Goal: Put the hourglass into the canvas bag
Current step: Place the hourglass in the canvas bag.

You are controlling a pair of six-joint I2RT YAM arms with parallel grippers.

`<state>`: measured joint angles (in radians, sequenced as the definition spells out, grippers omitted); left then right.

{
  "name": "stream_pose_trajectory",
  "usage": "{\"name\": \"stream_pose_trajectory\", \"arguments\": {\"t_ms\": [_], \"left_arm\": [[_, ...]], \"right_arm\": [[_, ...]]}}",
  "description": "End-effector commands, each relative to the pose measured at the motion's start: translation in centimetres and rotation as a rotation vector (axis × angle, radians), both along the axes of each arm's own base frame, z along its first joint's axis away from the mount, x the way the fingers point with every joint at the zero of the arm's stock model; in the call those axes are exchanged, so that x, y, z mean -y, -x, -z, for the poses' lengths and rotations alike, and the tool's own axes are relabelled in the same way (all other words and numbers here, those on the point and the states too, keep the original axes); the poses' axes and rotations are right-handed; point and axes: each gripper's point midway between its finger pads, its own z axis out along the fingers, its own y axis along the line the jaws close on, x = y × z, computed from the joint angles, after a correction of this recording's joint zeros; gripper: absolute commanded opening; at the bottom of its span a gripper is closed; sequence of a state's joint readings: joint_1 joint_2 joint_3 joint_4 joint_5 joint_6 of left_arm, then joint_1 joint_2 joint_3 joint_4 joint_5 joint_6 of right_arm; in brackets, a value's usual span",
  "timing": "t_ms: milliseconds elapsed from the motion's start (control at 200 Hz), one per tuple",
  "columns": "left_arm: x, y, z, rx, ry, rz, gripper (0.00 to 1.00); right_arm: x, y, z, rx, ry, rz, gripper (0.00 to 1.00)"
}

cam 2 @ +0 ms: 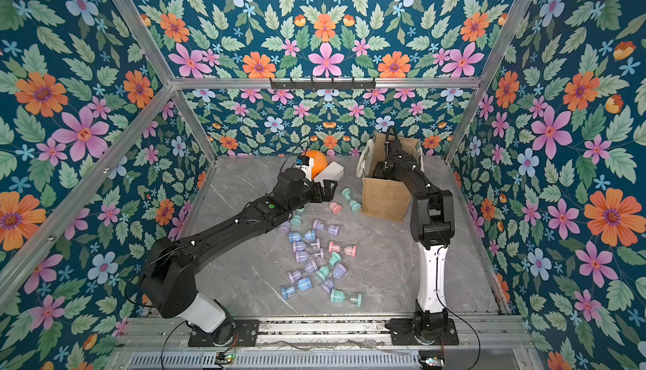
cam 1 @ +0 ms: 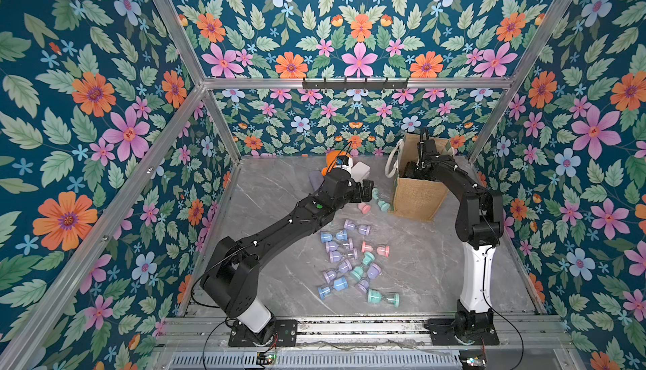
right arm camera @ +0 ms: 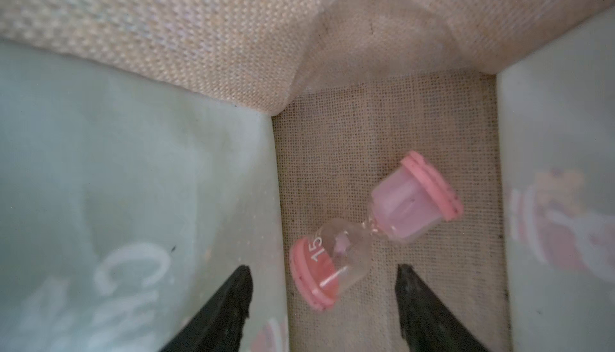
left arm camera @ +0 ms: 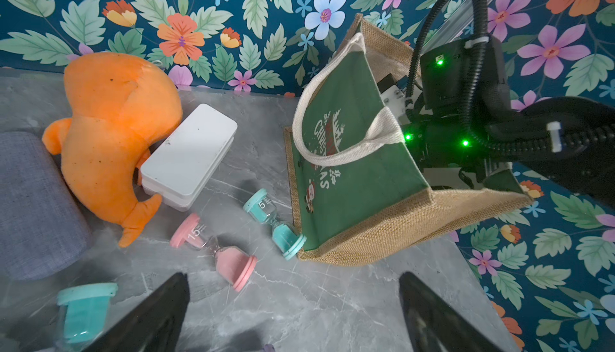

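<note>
Inside the canvas bag (right arm camera: 199, 51), the right gripper (right arm camera: 322, 267) has its jaws apart, a pink hourglass (right arm camera: 376, 227) lying free of them; the left gripper (left arm camera: 293, 275) also has its jaws apart.

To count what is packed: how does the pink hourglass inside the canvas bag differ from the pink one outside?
The pink hourglass inside lies on the woven floor of the canvas bag; the pink hourglass outside lies on the grey table. The first is near the open right pincer; the second beside a teal hourglass. Both lie sideways, marked 15.
</note>
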<state>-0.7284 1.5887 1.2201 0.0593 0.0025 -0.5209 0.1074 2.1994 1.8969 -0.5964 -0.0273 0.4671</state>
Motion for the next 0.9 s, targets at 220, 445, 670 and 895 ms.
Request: {"name": "stream_pose_trajectory", "arguments": {"t_ms": [220,445,670,895], "left_arm": [[-0.4,0.4,-2.1,0.033,0.038,-0.005,1.00],[-1.2,1.8,-3.1,0.032,0.068,0.002,1.00],[-3.2,3.9,-2.8,0.018,0.078,-0.017,1.00],[-5.1,6.9,-0.4,-0.034,0.054,-0.019,1.00]], "right_arm": [[-0.4,1.5,-9.3,0.126,-0.038,-0.021,0.76],[-1.9,4.8,-16.1,0.207,-0.111,-0.069,0.84],[-4.0,10.5,-19.7,0.240,-0.124,-0.115,0.87],[-6.5,17.8,-20.5,0.237,-0.103,-0.159,0.89]]}}
